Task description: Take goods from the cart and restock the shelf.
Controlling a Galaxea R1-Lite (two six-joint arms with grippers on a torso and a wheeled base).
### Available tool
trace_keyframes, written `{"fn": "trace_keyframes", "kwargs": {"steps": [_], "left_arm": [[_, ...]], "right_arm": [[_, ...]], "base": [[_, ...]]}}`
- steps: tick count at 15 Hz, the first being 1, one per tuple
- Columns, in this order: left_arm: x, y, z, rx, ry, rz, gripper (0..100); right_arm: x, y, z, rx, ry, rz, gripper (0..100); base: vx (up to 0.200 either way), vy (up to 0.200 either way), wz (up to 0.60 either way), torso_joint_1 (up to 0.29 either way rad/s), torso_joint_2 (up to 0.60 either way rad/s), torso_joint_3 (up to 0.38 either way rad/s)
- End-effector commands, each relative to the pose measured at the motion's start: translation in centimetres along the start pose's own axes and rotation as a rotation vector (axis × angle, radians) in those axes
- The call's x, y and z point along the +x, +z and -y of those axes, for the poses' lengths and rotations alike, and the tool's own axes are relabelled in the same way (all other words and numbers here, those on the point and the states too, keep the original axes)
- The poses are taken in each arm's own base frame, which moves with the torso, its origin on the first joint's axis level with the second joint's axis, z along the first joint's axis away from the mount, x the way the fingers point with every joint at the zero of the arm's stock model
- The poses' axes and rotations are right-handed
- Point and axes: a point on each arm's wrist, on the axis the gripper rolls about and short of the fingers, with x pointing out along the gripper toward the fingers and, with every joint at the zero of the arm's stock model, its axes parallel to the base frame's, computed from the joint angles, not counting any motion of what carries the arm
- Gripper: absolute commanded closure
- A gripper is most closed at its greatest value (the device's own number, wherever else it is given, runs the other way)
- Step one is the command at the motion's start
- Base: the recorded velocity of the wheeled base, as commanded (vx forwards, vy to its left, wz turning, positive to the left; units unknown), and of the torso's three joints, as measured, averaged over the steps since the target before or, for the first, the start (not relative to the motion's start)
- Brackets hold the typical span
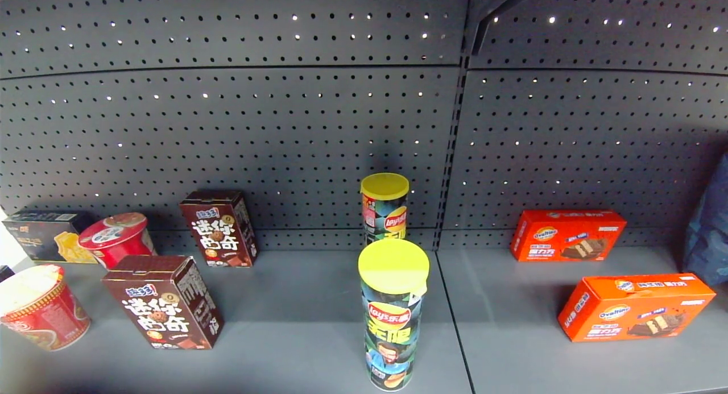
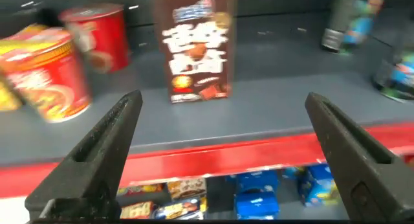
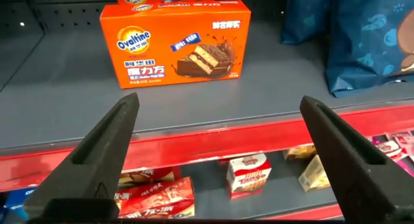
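Spread wide and empty, the left gripper point(image 2: 223, 98) and right gripper point(image 3: 220, 100) hang just in front of the shelf point(image 1: 296, 314), with no goods in hand. On the shelf the front chip can point(image 1: 392, 314) stands upright near the front edge, with the rear chip can point(image 1: 385, 207) behind it. Left of the front can stand the near cookie box point(image 1: 165, 300) and the far cookie box point(image 1: 219, 228), with the noodle cup point(image 1: 40, 306) farther left. Right of it lies the near orange box point(image 1: 634, 306). The likely trouble is the tall, narrow front can. If an arm swinging in with fresh stock clips it, it would probably tip and roll off. The upright cookie boxes could topple the same way.
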Motion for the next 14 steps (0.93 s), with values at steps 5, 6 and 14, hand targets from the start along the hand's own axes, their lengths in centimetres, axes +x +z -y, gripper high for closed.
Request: {"fn": "trace_keyframes", "kwargs": {"steps": [5, 6, 14], "left_arm": [[0.0, 0.0, -0.03, -0.008, 0.015, 0.001, 0], [0.0, 0.0, -0.03, -0.008, 0.015, 0.001, 0], [0.0, 0.0, -0.04, -0.009, 0.02, 0.001, 0]], "right_arm": [[0.04, 0.03, 0.0, 0.0, 0.001, -0.003, 0], [0.04, 0.03, 0.0, 0.0, 0.001, -0.003, 0], [0.04, 0.03, 0.0, 0.0, -0.001, -0.003, 0]], "base": [[-0.12, 0.0, 0.0, 0.006, 0.0, 0.0], [0.0, 0.0, 0.0, 0.0, 0.0, 0.0], [0.0, 0.0, 0.0, 0.0, 0.0, 0.0]]}}
